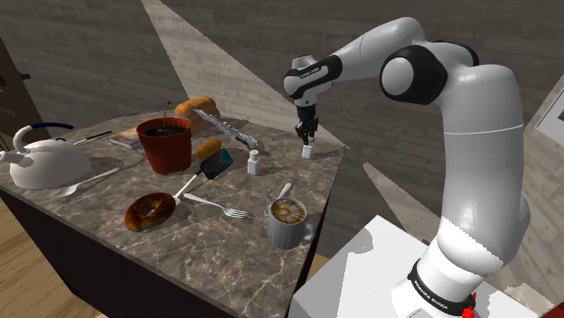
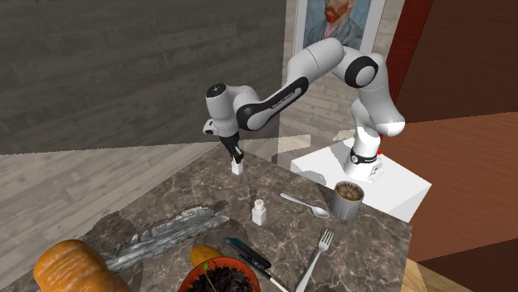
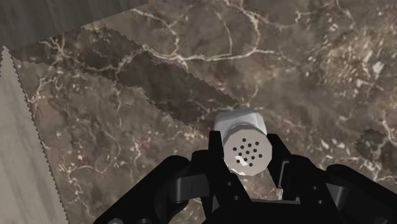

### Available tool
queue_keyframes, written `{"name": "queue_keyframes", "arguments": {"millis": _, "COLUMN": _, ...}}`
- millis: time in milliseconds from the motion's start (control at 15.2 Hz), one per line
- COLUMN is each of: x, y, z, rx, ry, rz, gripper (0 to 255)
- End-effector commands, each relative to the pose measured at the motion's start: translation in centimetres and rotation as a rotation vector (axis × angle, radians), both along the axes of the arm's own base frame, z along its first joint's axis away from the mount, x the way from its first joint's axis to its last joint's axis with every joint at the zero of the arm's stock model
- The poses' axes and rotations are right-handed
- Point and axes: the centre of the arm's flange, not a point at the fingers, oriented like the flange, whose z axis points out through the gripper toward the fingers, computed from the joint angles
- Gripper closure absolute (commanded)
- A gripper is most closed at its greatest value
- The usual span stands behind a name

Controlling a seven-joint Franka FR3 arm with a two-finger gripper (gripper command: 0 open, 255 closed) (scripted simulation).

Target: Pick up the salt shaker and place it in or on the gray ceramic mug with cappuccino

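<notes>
A small white salt shaker stands at the far edge of the marble table, close to its corner. My black gripper comes straight down on it. In the wrist view the fingers press both sides of the shaker's perforated cap, so the gripper is shut on it. From the second exterior view the shaker stands under the gripper at the table edge. The grey mug with cappuccino foam sits near the table's front corner, by the stand, and appears again as the mug.
A second white shaker stands mid-table between the held one and a red pot. A fork, a spoon, a glazed pastry, a bread loaf and a white kettle also lie on the table.
</notes>
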Motion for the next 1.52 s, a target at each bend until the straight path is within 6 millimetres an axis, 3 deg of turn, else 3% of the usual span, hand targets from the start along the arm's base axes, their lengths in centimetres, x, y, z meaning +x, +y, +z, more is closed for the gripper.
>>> {"name": "queue_keyframes", "arguments": {"millis": 0, "x": 0.0, "y": 0.0, "z": 0.8, "rx": 0.0, "ry": 0.0, "rz": 0.0, "gripper": 255}}
{"name": "queue_keyframes", "arguments": {"millis": 1452, "x": 0.1, "y": 0.0, "z": 12.4, "rx": 0.0, "ry": 0.0, "rz": 0.0, "gripper": 255}}
